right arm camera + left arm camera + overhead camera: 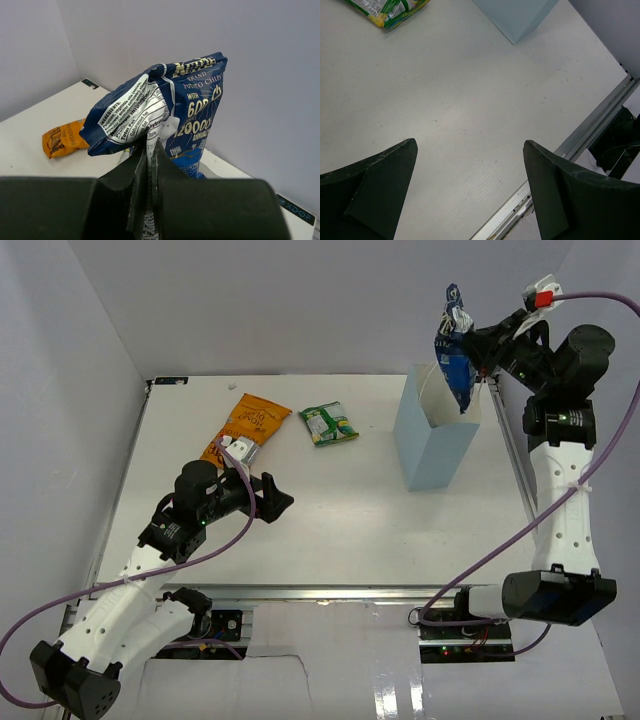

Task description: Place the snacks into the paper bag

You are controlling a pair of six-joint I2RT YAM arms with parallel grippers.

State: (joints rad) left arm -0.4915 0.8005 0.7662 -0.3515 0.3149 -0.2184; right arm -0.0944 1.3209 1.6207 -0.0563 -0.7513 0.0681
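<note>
Pinching the blue-and-white chip packet (165, 107) tight in my right gripper (149, 152), I am hanging it upright, long axis vertical, straight over the open mouth of the paper bag (435, 450) at the far right. Its lower end seems to be dipping inside already. My left gripper (265, 495) is gaping wide and empty near the orange packet (245, 425).

Fingers (122, 187) pinching blue-and-white chip packet (192, 115); orange packet (62, 140) flat on table (25, 150), left.
</note>
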